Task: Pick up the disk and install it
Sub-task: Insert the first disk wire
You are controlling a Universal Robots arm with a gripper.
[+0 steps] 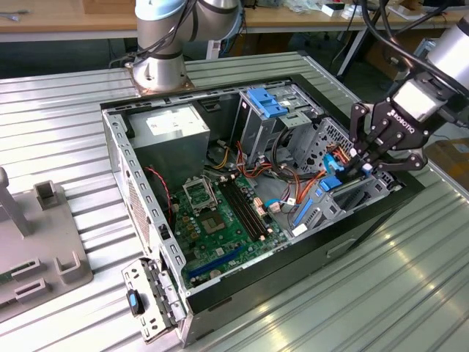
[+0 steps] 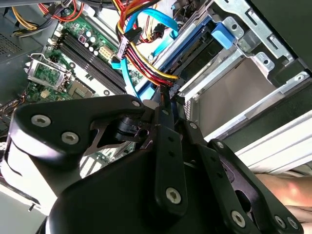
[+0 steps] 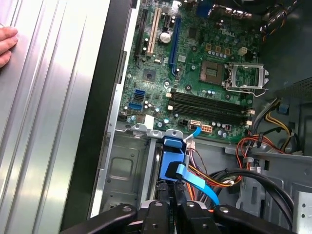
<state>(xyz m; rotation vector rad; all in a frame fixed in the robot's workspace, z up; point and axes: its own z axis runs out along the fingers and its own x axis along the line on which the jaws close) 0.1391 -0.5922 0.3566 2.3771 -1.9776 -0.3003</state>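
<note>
Gripper: the black gripper (image 1: pixel 364 163) is lowered into the drive bay at the corner of the open computer case (image 1: pixel 139 213), on the exterior view's right. In both wrist views its fingers (image 2: pixel 165 109) stand close together over the bay; I cannot tell if they pinch something.
Disk: it stands on its edge inside the metal bay, just under the gripper. In the exterior view I see a blue rail (image 1: pixel 311 199) along its side and a dark face. In the first wrist view the blue plastic end of the disk (image 3: pixel 171 163) is directly before the fingertips. The label I cannot see.
Cables: a flat blue cable (image 3: pixel 195 183) and a bundle of red, yellow and orange wires (image 2: pixel 141 53) pass close beside the disk.
Motherboard: the green board (image 1: pixel 220 213) lies on the case floor, beside the bay.
Hand: a person's hand (image 3: pixel 6 43) rests on the ribbed metal table (image 1: pixel 58 125), apart from the case.
</note>
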